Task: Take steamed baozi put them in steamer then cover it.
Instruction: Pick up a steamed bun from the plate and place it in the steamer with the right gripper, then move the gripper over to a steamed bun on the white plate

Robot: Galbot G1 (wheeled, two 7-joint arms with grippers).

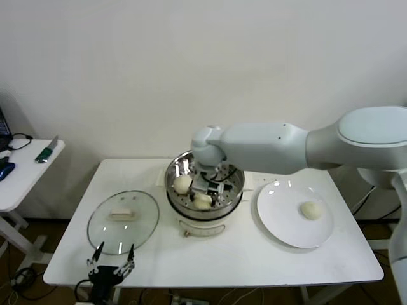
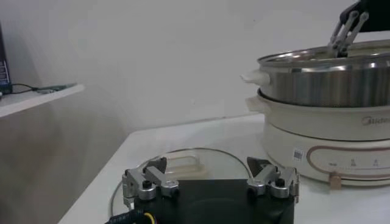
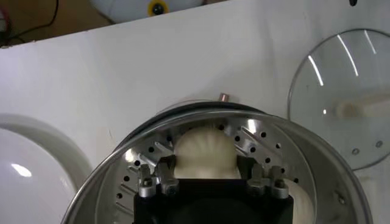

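Two baozi show plainly in the steamer point(image 1: 205, 190) from the head view, one point(image 1: 183, 183) on the robot's left side of the basket and one point(image 1: 202, 201) toward its near rim; a third may lie under the arm, but I cannot tell. One more baozi point(image 1: 311, 210) waits on the plate point(image 1: 280, 229), well apart on the robot's right, so the loading is judged unfinished.

Inside the basket, the right gripper point(image 3: 208, 176) hangs low over a bun point(image 3: 204, 152), its fingers standing either side of the dough with some gap, neither fully spread nor clamped tight. That reads as a release: the bun rests on the perforated floor, so the fingers need no hold.

Beside the steamer, on the robot's left, the cover point(image 1: 123, 220) lies flat on the counter point(image 1: 210, 267), handle up, parked clear of the basket mouth so buns can go in first.

Just beyond the counter's near edge by the cover, the left gripper point(image 1: 112, 261) waits idle, fingers spread wide, well placed to take the handle later.
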